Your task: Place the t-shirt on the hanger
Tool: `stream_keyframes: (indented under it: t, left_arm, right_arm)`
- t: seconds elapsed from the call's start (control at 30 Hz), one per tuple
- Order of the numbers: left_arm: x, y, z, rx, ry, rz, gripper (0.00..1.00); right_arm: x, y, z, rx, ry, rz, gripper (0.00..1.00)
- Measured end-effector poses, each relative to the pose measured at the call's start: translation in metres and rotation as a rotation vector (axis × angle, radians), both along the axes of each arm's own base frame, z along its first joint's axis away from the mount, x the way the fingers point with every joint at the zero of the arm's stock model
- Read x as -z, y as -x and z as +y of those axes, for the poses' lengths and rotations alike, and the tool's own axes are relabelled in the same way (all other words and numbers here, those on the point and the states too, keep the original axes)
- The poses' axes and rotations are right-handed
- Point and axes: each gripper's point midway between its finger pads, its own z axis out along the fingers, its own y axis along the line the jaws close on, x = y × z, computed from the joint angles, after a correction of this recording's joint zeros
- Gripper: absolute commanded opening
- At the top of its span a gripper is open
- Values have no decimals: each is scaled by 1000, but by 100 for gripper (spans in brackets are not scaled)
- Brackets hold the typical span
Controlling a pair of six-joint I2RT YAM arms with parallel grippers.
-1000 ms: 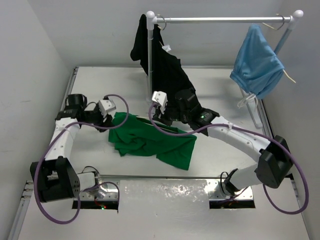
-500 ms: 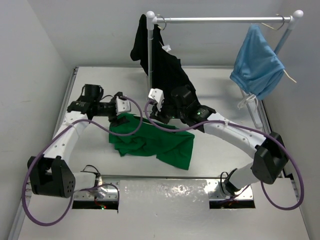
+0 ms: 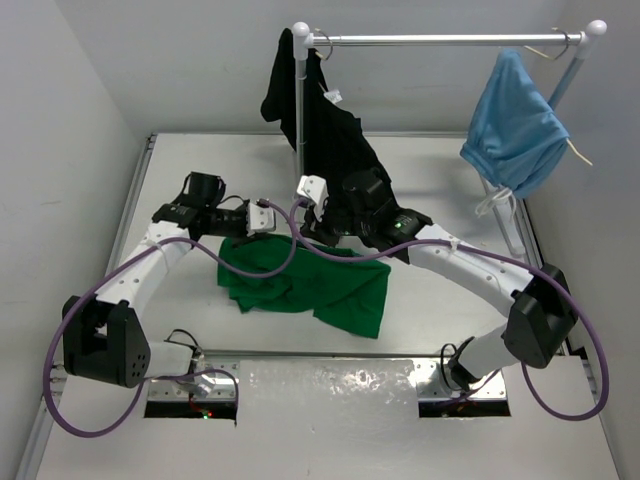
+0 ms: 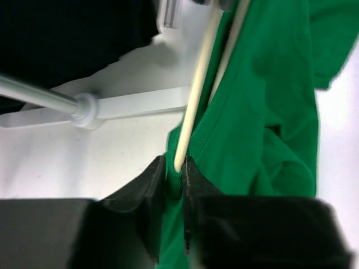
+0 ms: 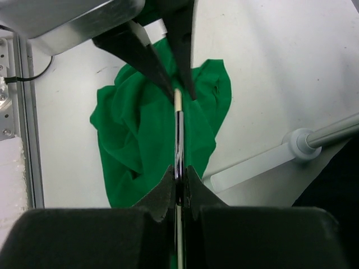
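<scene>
The green t-shirt (image 3: 300, 285) lies crumpled on the table between the arms. My left gripper (image 4: 174, 174) is shut on its ribbed collar edge (image 4: 178, 185). The tip of the cream hanger (image 4: 196, 95) sits at the mouth of those jaws, its arm running over the cloth. My right gripper (image 5: 179, 179) is shut on the hanger (image 5: 178, 140), pinching the shiny thin part; the cream end points toward the left gripper's fingers (image 5: 162, 56). From above, the left gripper (image 3: 268, 222) and right gripper (image 3: 308, 232) nearly meet at the shirt's upper edge.
A black garment (image 3: 335, 150) hangs from the rack's left post, right behind the right wrist. A light-blue garment (image 3: 515, 125) hangs at the right end of the rail (image 3: 440, 40). The rack's white foot (image 4: 129, 106) lies on the table near the collar.
My left arm has swung right to the shirt's collar beside the right gripper, opened wider on the way, then closed on the cloth. The right gripper has shifted slightly, still holding the hanger.
</scene>
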Motion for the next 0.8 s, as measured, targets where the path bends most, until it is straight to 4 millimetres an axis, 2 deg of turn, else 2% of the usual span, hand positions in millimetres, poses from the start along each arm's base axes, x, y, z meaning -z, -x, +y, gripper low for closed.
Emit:
stream_keyframes:
  t: [0.03, 0.07, 0.3, 0.33, 0.47, 0.5, 0.63, 0.7, 0.8]
  left_arm:
    - [2, 3, 0, 10, -2, 5, 1]
    - [3, 5, -1, 22, -3, 7, 0]
    - [7, 20, -3, 75, 5, 36, 0]
    - [7, 21, -3, 80, 7, 38, 0]
    - [8, 28, -4, 102, 12, 52, 0]
    - [9, 30, -3, 107, 11, 59, 0]
    - [13, 43, 1, 149, 10, 85, 0]
    - [13, 50, 2, 173, 12, 91, 0]
    - [13, 59, 1, 209, 21, 99, 0]
  right_arm:
    - [1, 0, 0, 0, 2, 2, 0]
    - [1, 0, -1, 1, 4, 2, 0]
    - [2, 2, -1, -7, 8, 9, 0]
    - [2, 3, -2, -7, 9, 10, 2]
    - [2, 4, -6, 9, 22, 17, 46]
    - [1, 4, -9, 16, 30, 10, 68]
    - [-6, 5, -28, 57, 68, -31, 99]
    - [-6, 11, -44, 86, 83, -50, 99]
    - [2, 30, -70, 103, 98, -57, 99]
